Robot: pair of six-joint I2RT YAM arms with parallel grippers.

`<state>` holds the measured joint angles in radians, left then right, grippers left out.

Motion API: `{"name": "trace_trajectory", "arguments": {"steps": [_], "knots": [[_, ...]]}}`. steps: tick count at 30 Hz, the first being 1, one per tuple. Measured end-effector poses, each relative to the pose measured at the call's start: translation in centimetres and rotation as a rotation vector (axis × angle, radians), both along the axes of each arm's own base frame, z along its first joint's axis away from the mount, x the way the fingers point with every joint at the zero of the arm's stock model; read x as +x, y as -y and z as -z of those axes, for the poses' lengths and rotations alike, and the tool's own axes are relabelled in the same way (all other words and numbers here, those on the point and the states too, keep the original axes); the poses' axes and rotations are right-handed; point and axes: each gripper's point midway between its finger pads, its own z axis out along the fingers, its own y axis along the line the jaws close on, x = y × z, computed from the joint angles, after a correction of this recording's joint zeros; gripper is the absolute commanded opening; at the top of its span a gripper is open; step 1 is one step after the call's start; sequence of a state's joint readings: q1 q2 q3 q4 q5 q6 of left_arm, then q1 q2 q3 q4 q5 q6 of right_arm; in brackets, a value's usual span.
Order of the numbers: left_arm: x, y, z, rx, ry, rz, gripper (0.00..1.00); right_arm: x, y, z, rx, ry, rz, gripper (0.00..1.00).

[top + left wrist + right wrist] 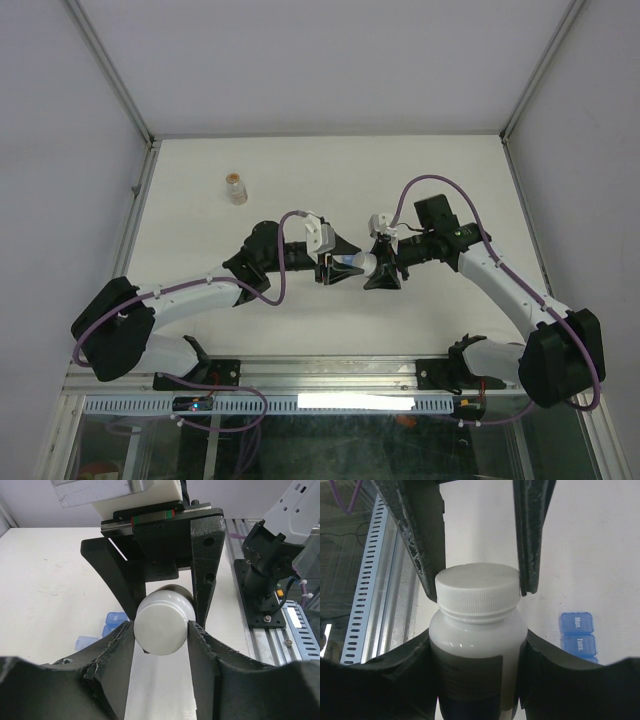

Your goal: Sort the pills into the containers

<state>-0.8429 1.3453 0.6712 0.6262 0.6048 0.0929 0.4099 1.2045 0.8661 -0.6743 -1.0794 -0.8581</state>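
A white pill bottle [477, 635] with a ribbed white cap [476, 594] is held tilted, cap up, above the table between both arms. My right gripper [477, 652] is shut on its body, around the dark label. My left gripper [161, 629] faces it, and both its fingers [200, 645] press the sides of the cap [161, 622]. From above, the bottle [358, 264] bridges the left gripper [335, 268] and the right gripper [383, 268]. The blue containers strip [577, 632], marked Mon. and Tues., lies on the table below; it also shows as the containers [113, 622] in the left wrist view. No pills are visible.
A small clear bottle with tan contents [236, 188] stands at the far left of the white table [200, 220]. A metal rail [330, 372] runs along the near edge by the arm bases. Grey walls close in the left, right and back.
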Motion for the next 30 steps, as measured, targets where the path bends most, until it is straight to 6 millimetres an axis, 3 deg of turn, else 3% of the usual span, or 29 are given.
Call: {"name": "trace_trajectory", "arguments": {"steps": [9,20,30], "knots": [[-0.36,0.08,0.03,-0.003,-0.047,0.015,0.00,0.13,0.05,-0.01,0.000,0.003,0.004,0.00],[0.04,-0.16,-0.31,-0.101,-0.388,-0.084,0.00,0.26,0.04,-0.15,-0.001,-0.004,0.013,0.00],[0.22,-0.18,-0.21,-0.172,-0.605,-0.363,0.00,0.51,0.12,0.01,-0.011,0.000,0.023,0.00]]}}
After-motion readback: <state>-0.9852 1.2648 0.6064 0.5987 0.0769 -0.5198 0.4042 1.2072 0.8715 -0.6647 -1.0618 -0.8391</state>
